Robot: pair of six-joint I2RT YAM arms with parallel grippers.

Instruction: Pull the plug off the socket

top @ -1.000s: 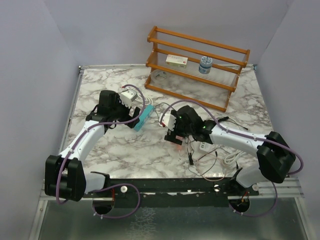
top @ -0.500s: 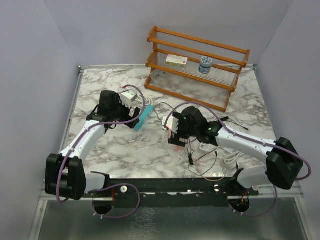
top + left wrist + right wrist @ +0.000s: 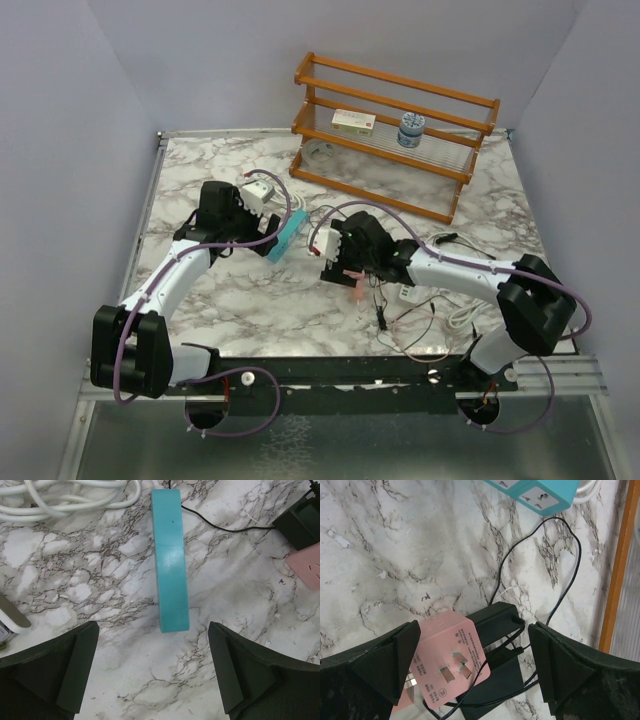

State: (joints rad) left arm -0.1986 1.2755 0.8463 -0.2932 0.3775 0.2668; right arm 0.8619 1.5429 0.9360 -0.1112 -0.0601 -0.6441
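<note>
The teal power strip [image 3: 285, 237] lies on the marble table; no plug shows in its sockets. In the left wrist view it [image 3: 171, 560] runs straight away from my open, empty left gripper [image 3: 152, 650], whose jaws stand apart just short of its near end. My left gripper [image 3: 245, 243] is at the strip's lower left end. My right gripper [image 3: 340, 270] is open. Its jaws [image 3: 474, 630] stand wide either side of a pink plug [image 3: 450, 655], socket holes up, lying on black adapters [image 3: 497, 625]. The strip's socket face [image 3: 540, 492] lies ahead of it.
A wooden rack [image 3: 395, 130] at the back holds a small box [image 3: 353, 122] and a jar [image 3: 410, 130]. Coiled white cable [image 3: 65, 495] lies beyond the strip. Thin black cords [image 3: 560, 595], a white adapter [image 3: 410, 293] and loose wires [image 3: 465, 315] lie by the right arm.
My right gripper has shifted left and towards the teal strip, and the pink plug lies between its open jaws. The left arm has not moved.
</note>
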